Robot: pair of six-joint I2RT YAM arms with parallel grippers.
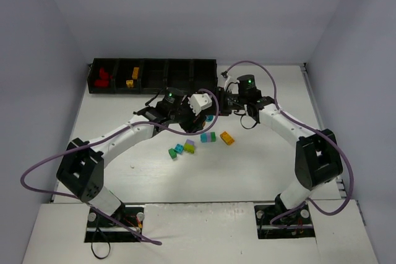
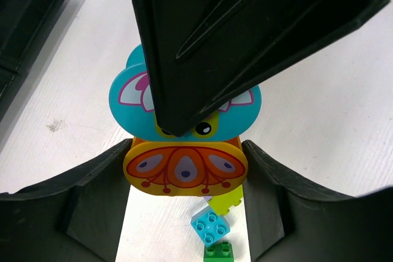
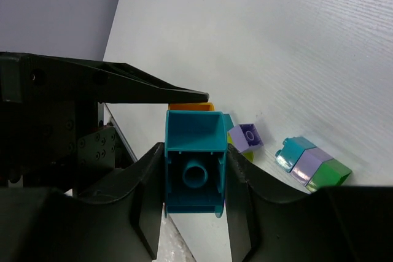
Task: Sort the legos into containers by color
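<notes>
While L gripper [image 2: 186,154] pinches orange brick [image 2: 184,173], R gripper [image 3: 195,151] pinches cyan brick [image 3: 195,179] touching it. Far-left edge holds tray [image 1: 154,61]; table [image 1: 260,171] open nearside.

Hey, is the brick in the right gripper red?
No, the brick pinched in the right gripper is cyan, with its hollow underside toward the camera.
</notes>
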